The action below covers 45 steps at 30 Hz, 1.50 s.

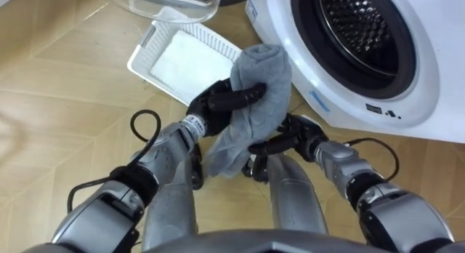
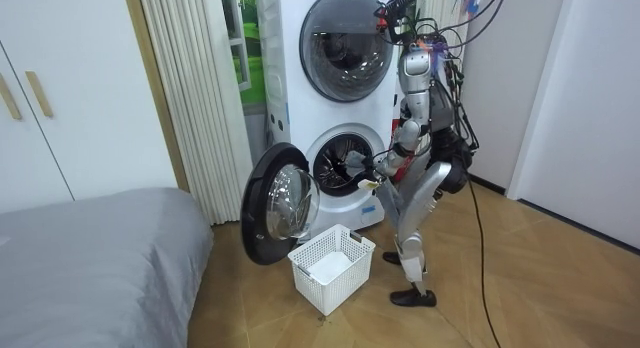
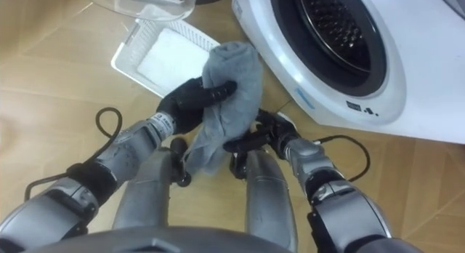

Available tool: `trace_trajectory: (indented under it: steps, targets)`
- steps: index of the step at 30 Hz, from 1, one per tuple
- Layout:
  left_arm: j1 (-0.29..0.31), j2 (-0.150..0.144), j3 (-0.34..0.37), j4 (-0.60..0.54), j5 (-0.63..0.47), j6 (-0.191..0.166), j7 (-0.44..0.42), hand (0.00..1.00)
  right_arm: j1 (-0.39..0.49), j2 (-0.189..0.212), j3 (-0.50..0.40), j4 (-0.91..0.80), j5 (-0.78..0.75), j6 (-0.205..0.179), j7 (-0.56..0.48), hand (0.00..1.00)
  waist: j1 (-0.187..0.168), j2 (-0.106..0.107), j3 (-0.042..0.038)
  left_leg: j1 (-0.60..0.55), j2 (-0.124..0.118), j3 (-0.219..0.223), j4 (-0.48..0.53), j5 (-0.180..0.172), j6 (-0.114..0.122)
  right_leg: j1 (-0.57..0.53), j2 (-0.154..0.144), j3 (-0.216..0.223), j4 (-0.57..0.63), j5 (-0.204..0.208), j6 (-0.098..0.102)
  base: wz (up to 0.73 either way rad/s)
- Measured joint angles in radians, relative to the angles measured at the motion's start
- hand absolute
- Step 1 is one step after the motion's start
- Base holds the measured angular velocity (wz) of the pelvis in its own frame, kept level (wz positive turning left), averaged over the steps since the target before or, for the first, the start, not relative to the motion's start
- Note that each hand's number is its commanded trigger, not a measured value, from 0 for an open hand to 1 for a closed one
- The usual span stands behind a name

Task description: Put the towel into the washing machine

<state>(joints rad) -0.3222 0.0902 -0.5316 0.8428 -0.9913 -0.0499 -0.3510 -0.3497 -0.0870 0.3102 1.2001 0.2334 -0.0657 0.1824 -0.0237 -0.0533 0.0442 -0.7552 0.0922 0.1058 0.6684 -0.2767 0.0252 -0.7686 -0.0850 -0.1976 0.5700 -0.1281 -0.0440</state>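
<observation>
1. Before the washing machine (image 1: 429,78), the robot holds the grey towel (image 1: 258,115) in its left hand. The left hand (image 1: 221,100) is clamped near its top, and the right hand (image 1: 290,140) is open by its lower folds.
2. The pick-up looks done: the towel hangs clear of the white basket (image 1: 149,53) at ten o'clock.
3. Left to do: get it into the open drum (image 1: 363,27) at one o'clock and release it.

White basket (image 1: 144,57) sits on wood floor (image 1: 58,100) nr washer (image 1: 436,86).

The top edge cuts off the washing machine (image 1: 429,78).
</observation>
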Motion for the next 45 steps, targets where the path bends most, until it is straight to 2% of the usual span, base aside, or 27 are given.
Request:
trace_trajectory:
  steps: [3,6,7,14,21,25,26,27,34,38,39,43,45]
  targets:
    - [-0.001,-0.004,-0.001,-0.052,-0.004,0.0,-0.008,1.0,-0.004,0.004,0.003,0.002,0.001,0.001,-0.006,1.0,0.0,0.0,0.0,0.0,0.0,0.0,0.002,0.0,0.0,0.001,0.0,0.001,0.002,0.0,-0.001,0.0]
    - [-0.012,-0.035,-0.006,-0.061,-0.058,-0.003,-0.026,1.0,0.005,0.01,0.018,0.005,0.001,0.003,-0.016,1.0,-0.003,0.0,0.0,0.002,-0.001,0.0,0.005,0.0,0.0,0.005,-0.001,0.002,0.002,0.0,-0.001,0.0]
    - [-0.014,-0.037,-0.018,-0.062,-0.071,-0.003,-0.027,1.0,0.007,0.012,0.019,0.002,0.001,0.003,-0.019,1.0,-0.01,0.0,0.0,0.002,-0.002,0.0,0.006,0.0,0.0,0.005,-0.002,0.001,0.0,0.0,-0.001,0.0]
    - [-0.018,-0.037,-0.031,-0.062,-0.076,0.0,-0.03,1.0,0.022,0.011,0.035,-0.001,0.001,0.001,-0.019,1.0,-0.028,0.0,0.0001,-0.002,0.0,0.0,0.006,0.0,0.0,0.002,0.001,-0.001,0.0,-0.001,-0.002,0.0]
    - [-0.025,-0.037,-0.021,-0.062,-0.124,-0.003,-0.032,1.0,0.018,0.009,0.06,-0.028,0.008,0.0,-0.02,1.0,-0.024,0.0,0.0001,-0.003,0.001,0.001,0.005,0.0,0.0,0.0,0.002,0.001,0.002,-0.001,-0.002,0.0]
    - [-0.025,-0.037,-0.012,-0.062,-0.129,-0.007,-0.036,1.0,0.01,0.003,0.044,-0.033,-0.004,-0.001,-0.02,1.0,-0.018,0.002,0.0013,-0.002,0.001,0.0,0.006,0.0,0.0,0.001,0.001,0.002,0.002,-0.001,-0.002,0.0]
    - [-0.025,-0.037,-0.01,-0.062,-0.13,-0.008,-0.036,0.7,0.011,0.004,0.038,-0.033,-0.005,-0.001,-0.02,1.0,-0.016,0.003,0.002,-0.002,0.001,0.0,0.007,0.0,0.0,0.002,0.002,0.002,0.003,-0.001,-0.002,0.0]
    - [-0.024,-0.037,-0.002,-0.06,-0.13,-0.008,-0.038,0.0,0.011,0.005,0.033,-0.033,-0.005,-0.002,-0.02,1.0,-0.015,0.004,0.0026,-0.001,0.001,0.0,0.006,0.0,0.0,0.003,0.001,0.002,0.004,-0.001,-0.002,0.0]
    - [-0.017,-0.034,0.021,-0.056,-0.145,-0.005,-0.055,0.0,0.011,0.004,0.009,-0.037,-0.016,0.003,-0.034,1.0,0.005,0.007,0.005,-0.001,0.0,-0.001,0.005,0.001,0.0,0.002,0.0,0.0,0.004,-0.002,-0.002,0.0]
    - [0.005,-0.023,0.023,-0.054,-0.197,-0.004,-0.058,0.0,0.017,0.003,0.009,-0.035,-0.013,0.019,-0.062,1.0,0.009,0.013,0.0085,-0.001,-0.001,-0.001,0.003,0.0,0.0,0.002,0.002,-0.002,0.001,-0.002,-0.002,0.0]
    - [0.013,-0.022,0.043,-0.047,-0.196,-0.003,-0.058,0.0,0.02,0.001,0.007,-0.035,-0.013,0.027,-0.071,1.0,0.016,0.016,0.0104,-0.002,-0.001,0.002,0.003,0.0,-0.001,0.002,0.008,-0.002,-0.002,-0.002,-0.002,-0.04]
    - [0.035,0.004,0.096,0.003,-0.148,-0.003,-0.043,0.0,0.044,-0.007,-0.021,-0.036,0.002,0.035,-0.094,1.0,0.048,0.027,0.0172,-0.003,0.001,0.002,-0.005,0.0,-0.006,-0.002,0.016,0.0,-0.016,-0.001,-0.005,-0.04]
    - [0.056,0.015,0.124,0.009,-0.087,-0.004,-0.004,0.0,0.054,-0.018,-0.024,-0.035,0.031,0.034,-0.108,1.0,0.061,0.032,0.0166,-0.006,0.0,0.004,-0.014,0.002,-0.009,-0.007,0.015,0.0,-0.014,-0.001,-0.007,-0.02]
